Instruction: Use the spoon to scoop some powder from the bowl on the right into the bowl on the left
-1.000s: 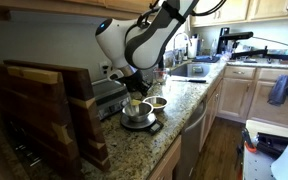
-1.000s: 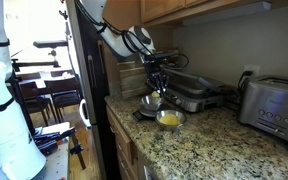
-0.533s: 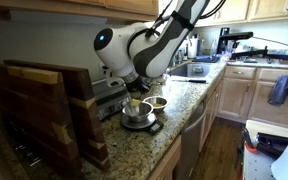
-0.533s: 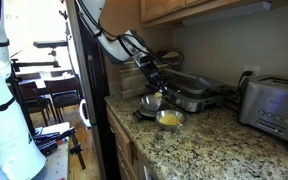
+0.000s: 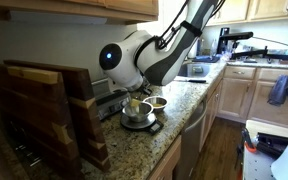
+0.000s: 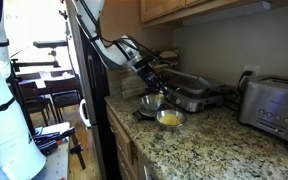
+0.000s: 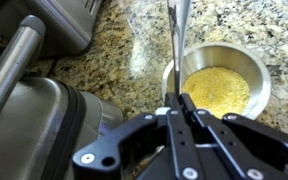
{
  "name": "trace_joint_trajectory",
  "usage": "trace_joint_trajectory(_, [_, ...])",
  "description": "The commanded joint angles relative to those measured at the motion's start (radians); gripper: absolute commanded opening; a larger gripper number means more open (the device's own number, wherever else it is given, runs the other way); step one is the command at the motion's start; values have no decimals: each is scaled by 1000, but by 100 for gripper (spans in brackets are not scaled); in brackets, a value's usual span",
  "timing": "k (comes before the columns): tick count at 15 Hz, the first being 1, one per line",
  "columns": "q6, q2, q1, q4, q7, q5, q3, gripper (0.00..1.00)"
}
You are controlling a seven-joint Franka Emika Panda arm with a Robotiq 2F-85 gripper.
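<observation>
Wrist view: the gripper [image 7: 177,108] is clamped on the spoon [image 7: 178,40], near the powder bowl [image 7: 224,52]; I would keep tipping it slowly.

Gripper [image 7: 179,103] clamps the spoon [image 7: 176,40] upright — yellow powder [image 7: 217,88] fills the bowl [image 7: 220,47].

Two round steel bowls show: the yellow-powder bowl [image 6: 171,125] and the second bowl [image 6: 147,104]. There is one slim metal spoon [image 7: 177,30] and one boxy chrome toaster [image 6: 274,112].

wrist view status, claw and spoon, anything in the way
Claw shut on thin metal spoon. Round steel bowl of yellow powder just beside it. Grey appliance close alongside.
</observation>
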Motion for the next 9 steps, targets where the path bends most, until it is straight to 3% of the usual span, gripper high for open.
trace_joint_trajectory(1, [-58, -40, 21, -61, 125, -82, 16, 4])
trace_joint_trajectory(9, [-209, -42, 68, -137, 392, -257, 57, 4])
